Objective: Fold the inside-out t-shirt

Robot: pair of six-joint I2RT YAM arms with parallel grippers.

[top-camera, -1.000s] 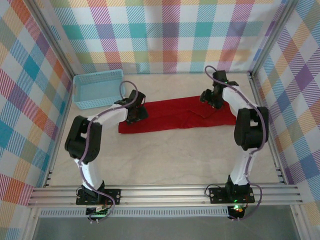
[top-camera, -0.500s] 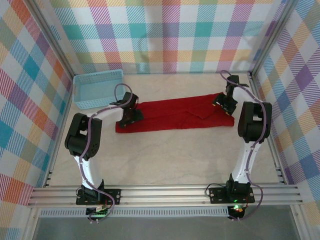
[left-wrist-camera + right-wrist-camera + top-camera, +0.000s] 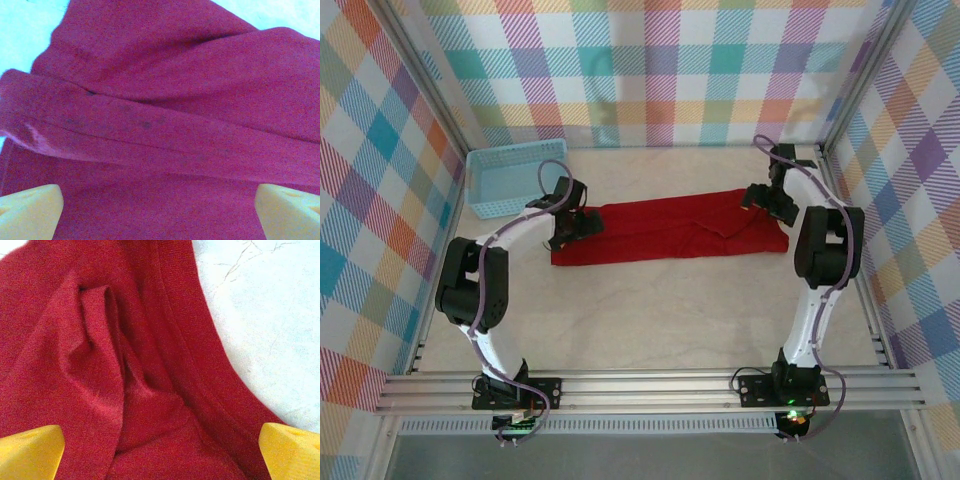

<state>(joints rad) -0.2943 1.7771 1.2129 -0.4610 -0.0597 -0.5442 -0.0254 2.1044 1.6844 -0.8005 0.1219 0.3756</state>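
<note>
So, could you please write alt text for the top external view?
A red t-shirt lies as a long band on a table, the left gripper over its left end, the right gripper over its right. A light-blue basket stands far left.

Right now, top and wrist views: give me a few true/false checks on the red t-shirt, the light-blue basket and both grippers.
1. The plain red cloth t-shirt lies as a long band on the pale table. True.
2. The shirt sits partly inside the light-blue plastic mesh basket. False: the basket stands apart at the far left, with no cloth in it.
3. The left gripper is over the shirt's left end, the right gripper over its right end. True.
4. The right gripper is shut on a pinch of cloth. False: its yellow fingers stand wide apart above the cloth, open.
5. The left gripper is open. True.
</note>
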